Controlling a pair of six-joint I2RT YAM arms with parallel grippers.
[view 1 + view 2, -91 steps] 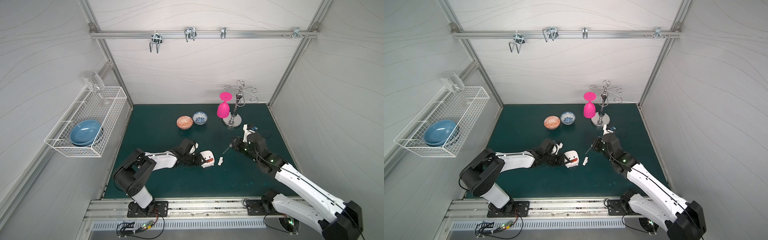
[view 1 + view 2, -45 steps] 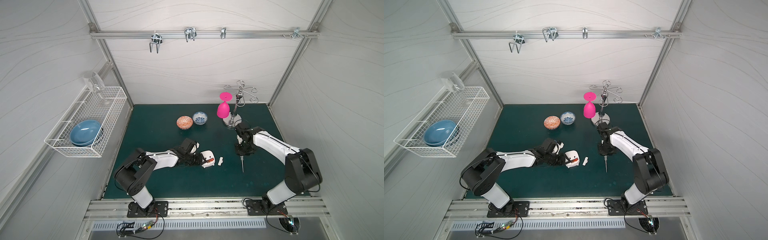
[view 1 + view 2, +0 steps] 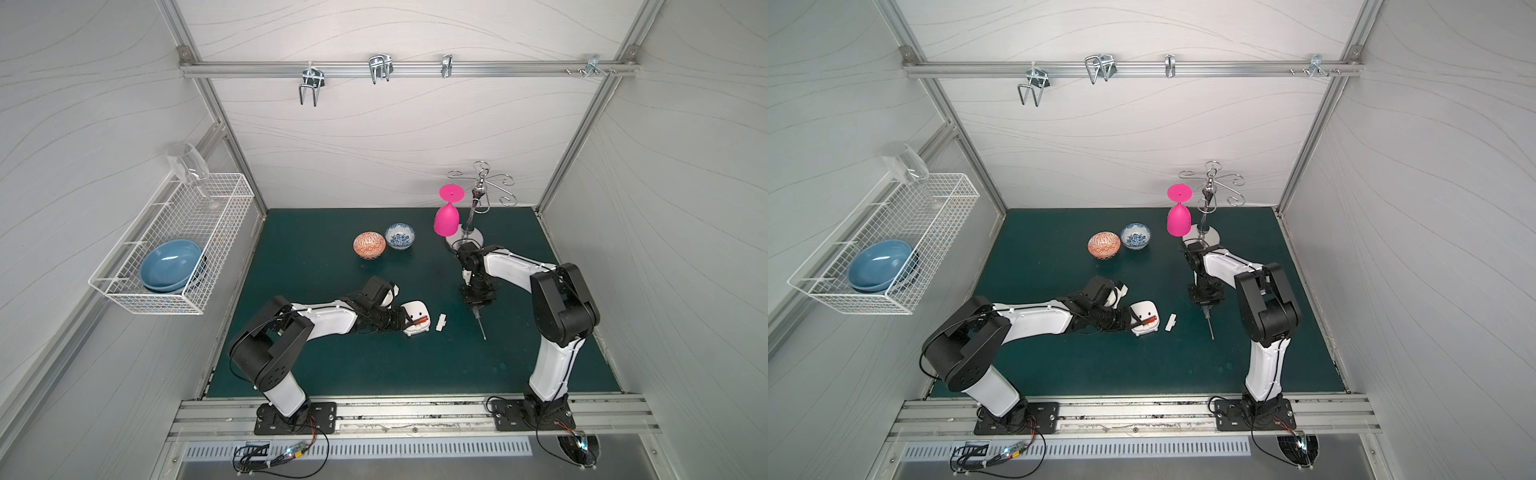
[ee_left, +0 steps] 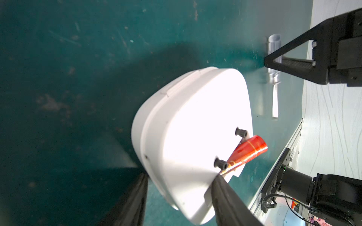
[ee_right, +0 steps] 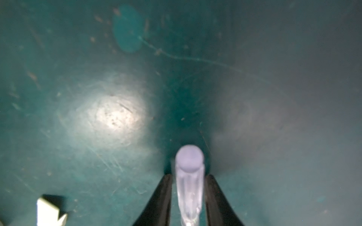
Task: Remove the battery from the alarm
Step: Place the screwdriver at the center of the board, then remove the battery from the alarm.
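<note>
Battery (image 4: 248, 150) atop alarm (image 4: 186, 137) back; alarm edge within left hand (image 4: 180, 177)

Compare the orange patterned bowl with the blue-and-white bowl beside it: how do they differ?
The orange patterned bowl and the blue-and-white bowl both sit upright, mouths open to view. The orange patterned bowl looks slightly larger than the blue-and-white bowl. Both are round and sit side by side on the green mat.
</note>
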